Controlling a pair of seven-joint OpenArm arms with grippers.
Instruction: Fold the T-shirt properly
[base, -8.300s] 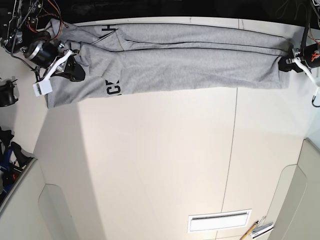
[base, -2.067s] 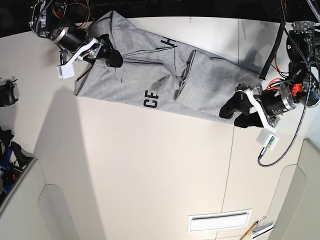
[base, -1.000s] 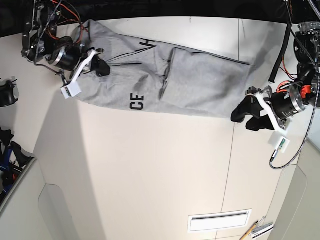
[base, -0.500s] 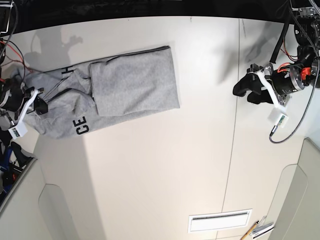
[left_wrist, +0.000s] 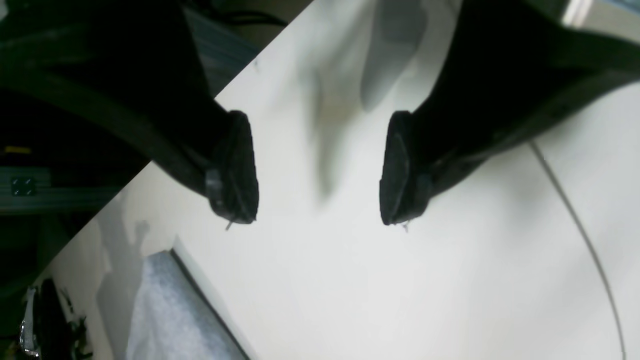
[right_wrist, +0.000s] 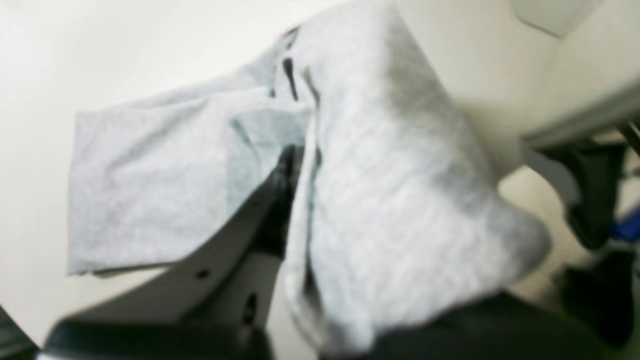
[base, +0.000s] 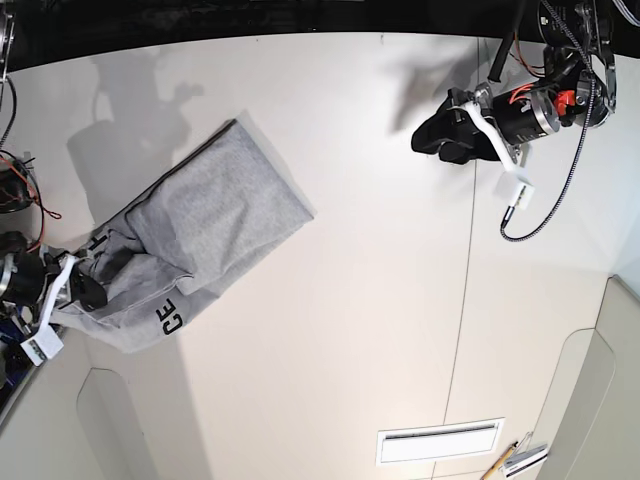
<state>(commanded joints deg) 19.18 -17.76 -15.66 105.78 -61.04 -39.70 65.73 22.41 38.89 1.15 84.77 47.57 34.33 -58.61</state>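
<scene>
The light grey T-shirt (base: 200, 225) lies folded in a long band at the table's left, slanting down toward the left edge, with black letters "CE" near its lower end. My right gripper (base: 85, 290) is shut on that lower end at the table's edge. In the right wrist view the cloth (right_wrist: 400, 200) drapes over the gripper (right_wrist: 295, 165), which is blurred. My left gripper (base: 432, 135) is open and empty, far to the right of the shirt. In the left wrist view its jaws (left_wrist: 317, 195) stand wide apart over bare table, with a shirt corner (left_wrist: 170, 315) far off.
The white table (base: 350, 330) has a seam line (base: 465, 270) running front to back on the right. A white slotted plate (base: 440, 441) and pens (base: 512, 459) lie near the bottom. A cable (base: 545, 205) hangs from the left arm. Dark gear (base: 12, 190) crowds the left edge.
My right gripper has dragged the shirt's lettered end down toward the left edge, so the shirt has swung to a slant. My left gripper has moved up and left, still open.
</scene>
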